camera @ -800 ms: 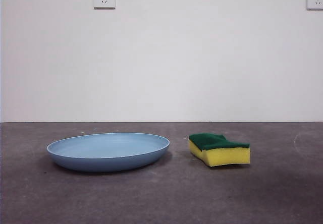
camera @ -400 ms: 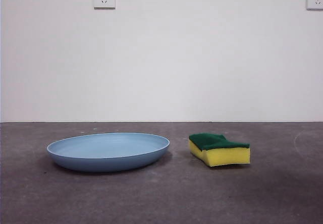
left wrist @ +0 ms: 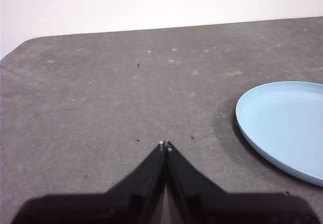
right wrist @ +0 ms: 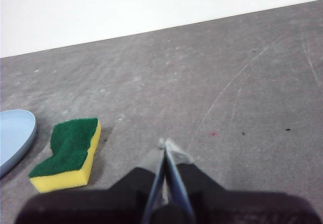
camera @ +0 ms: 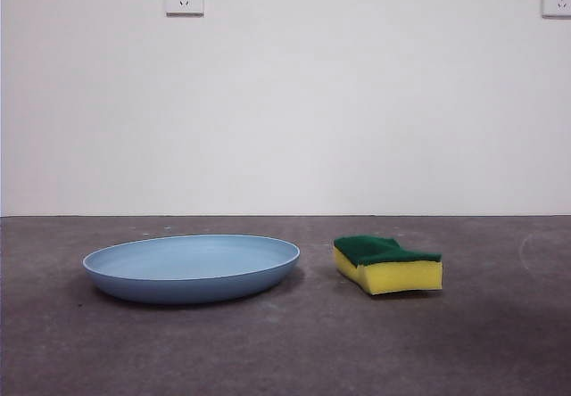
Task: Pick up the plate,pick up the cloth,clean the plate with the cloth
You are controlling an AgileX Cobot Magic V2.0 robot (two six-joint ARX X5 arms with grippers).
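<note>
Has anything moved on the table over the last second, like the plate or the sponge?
Nothing visibly changed. The plate and the sponge lie on the table where they were, side by side and apart, and no arm has come into the front view.

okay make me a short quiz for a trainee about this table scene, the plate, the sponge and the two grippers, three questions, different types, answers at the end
1. True or false: the cloth, a yellow sponge with a green top, lies inside the plate.
2. Multiple choice: how do the jaws of the left gripper stand? A) wide open over the plate B) shut, holding nothing C) shut on the sponge
3. Fill in: the right gripper hangs over bare table with its jaws ____.

Key
1. False: it lies on the table beside the plate, apart from it.
2. B: the tips meet over bare table, with the plate off to one side.
3. Shut, holding nothing; the sponge lies off to the side.
</note>
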